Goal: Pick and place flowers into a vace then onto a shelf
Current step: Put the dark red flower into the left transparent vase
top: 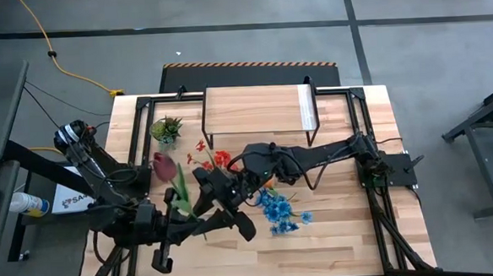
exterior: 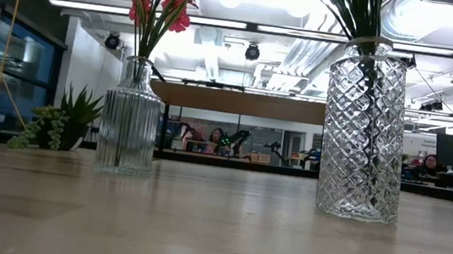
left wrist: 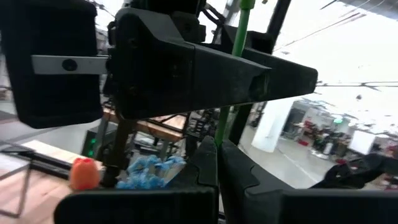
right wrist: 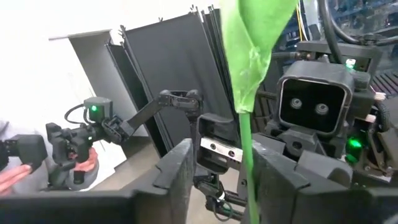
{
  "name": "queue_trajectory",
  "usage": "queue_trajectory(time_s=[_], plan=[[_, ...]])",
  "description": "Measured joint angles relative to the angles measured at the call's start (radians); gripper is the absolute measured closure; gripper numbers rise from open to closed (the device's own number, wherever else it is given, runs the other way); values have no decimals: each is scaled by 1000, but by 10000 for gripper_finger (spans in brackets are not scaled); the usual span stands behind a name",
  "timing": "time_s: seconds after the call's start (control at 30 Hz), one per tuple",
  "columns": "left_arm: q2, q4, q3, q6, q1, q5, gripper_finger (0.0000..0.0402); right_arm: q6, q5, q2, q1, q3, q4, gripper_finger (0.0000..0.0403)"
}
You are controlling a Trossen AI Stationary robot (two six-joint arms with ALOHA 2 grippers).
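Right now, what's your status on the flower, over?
Left tool shut on pink bud stem. Right tool open around same stem. Blue flowers stand in vase on table nearby.

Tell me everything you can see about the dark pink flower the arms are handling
The dark pink bud flower has a closed, deep pink head on a long, thin green plastic-looking stem with a broad green leaf. In the high view it lies slanted over the table's left part, head near the small potted plant. The left gripper is shut on the stem. The right gripper has the stem between its open fingers. The flower is not in a vase yet.
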Motion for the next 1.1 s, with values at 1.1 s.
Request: queue_trajectory(time_s=[1.1], plan=[[-55, 7, -1, 178, -80, -231, 371, 85, -121, -9, -42, 3, 46, 251]])
